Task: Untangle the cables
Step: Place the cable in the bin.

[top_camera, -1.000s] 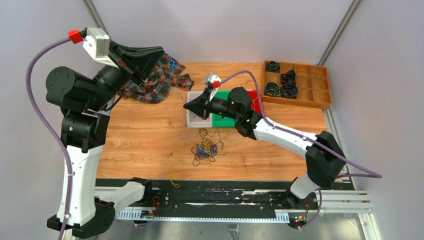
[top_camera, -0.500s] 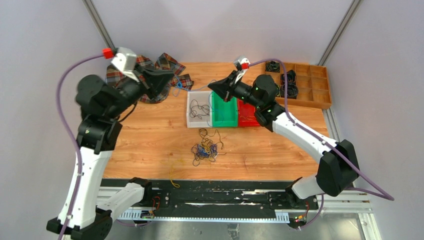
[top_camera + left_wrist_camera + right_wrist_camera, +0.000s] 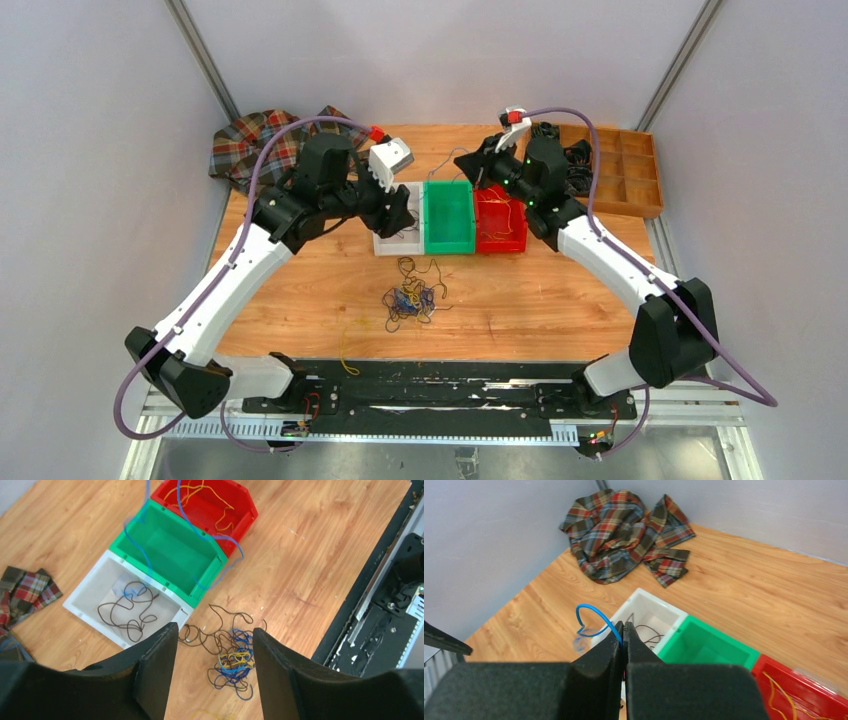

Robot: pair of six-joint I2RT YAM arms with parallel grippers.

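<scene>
Clock directions are read on the top view, 12 o'clock at the far wall.

Obstacles: white bin [image 3: 384,246], green bin [image 3: 448,215] and red bin [image 3: 488,240] stand touching in a row just beyond table [image 3: 560,300] centre. The tangle [image 3: 408,298] lies just at their 6 o'clock. A blue cable [image 3: 600,612] hangs in the air above the green bin, blocking descent there. The left arm [image 3: 235,270] crosses from 8 o'clock to the white bin; the right arm [image 3: 610,265] crosses from 4 o'clock to the red bin. A cloth [image 3: 250,150] fills the 11 o'clock corner, a wooden tray [image 3: 630,190] the 1 o'clock corner.

Free room: bare wood at the tangle's 3 and 9 o'clock.
</scene>
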